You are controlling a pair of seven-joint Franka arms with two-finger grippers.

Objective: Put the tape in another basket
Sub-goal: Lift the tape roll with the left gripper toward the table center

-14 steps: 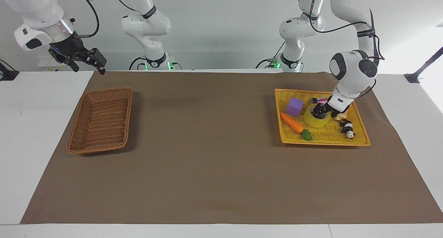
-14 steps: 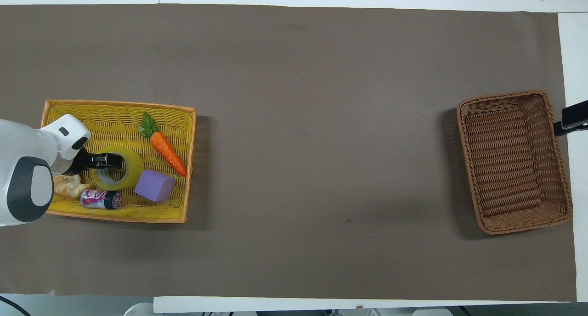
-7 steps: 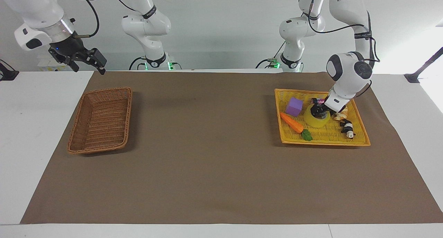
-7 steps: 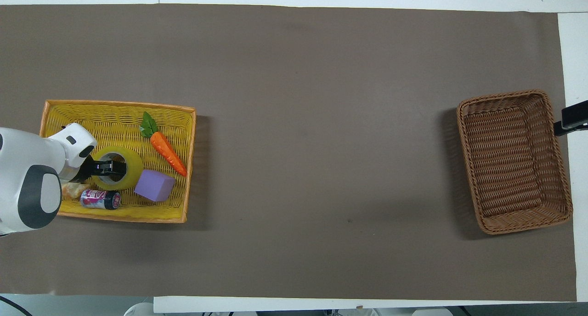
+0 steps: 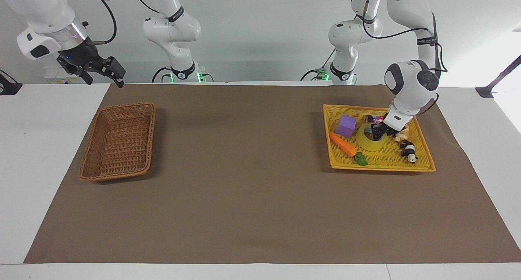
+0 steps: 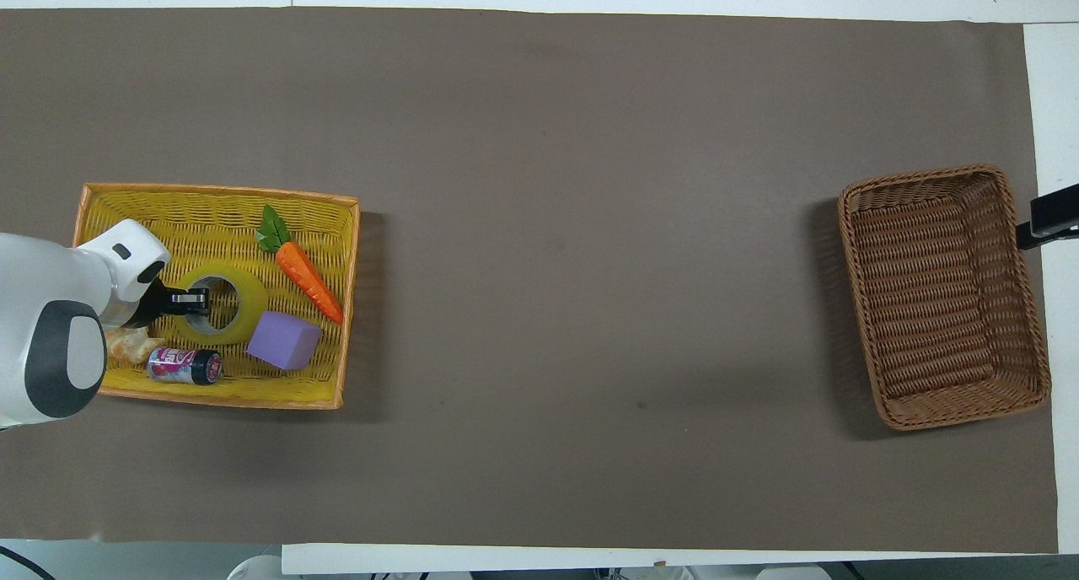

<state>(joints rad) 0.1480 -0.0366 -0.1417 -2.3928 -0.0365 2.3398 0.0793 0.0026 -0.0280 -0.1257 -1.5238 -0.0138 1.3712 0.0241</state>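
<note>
The yellow tape roll (image 5: pixel 369 139) (image 6: pixel 228 306) is in the yellow-orange tray (image 5: pixel 382 162) (image 6: pixel 211 202) at the left arm's end of the table. My left gripper (image 5: pixel 379 129) (image 6: pixel 195 300) is down in the tray, its fingers closed across the roll's wall on the side toward the arm, one in the hole. The roll looks slightly tipped up. The brown wicker basket (image 5: pixel 151 133) (image 6: pixel 944 293) stands empty at the right arm's end. My right gripper (image 5: pixel 113 70) (image 6: pixel 1049 217) waits in the air beside that basket, over the table's end.
The tray also holds a purple block (image 5: pixel 346 125) (image 6: pixel 284 341), a toy carrot (image 5: pixel 344 145) (image 6: pixel 308 272), a small can (image 5: pixel 375 118) (image 6: pixel 184 366), a panda figure (image 5: pixel 408 151) and a beige item (image 6: pixel 126 344). A brown mat (image 5: pixel 244 182) covers the table.
My left gripper's fingers have drawn back from across the roll's hole to its wall and the arm has come down a little. The roll shifted slightly toward the carrot. The right arm has not moved.
</note>
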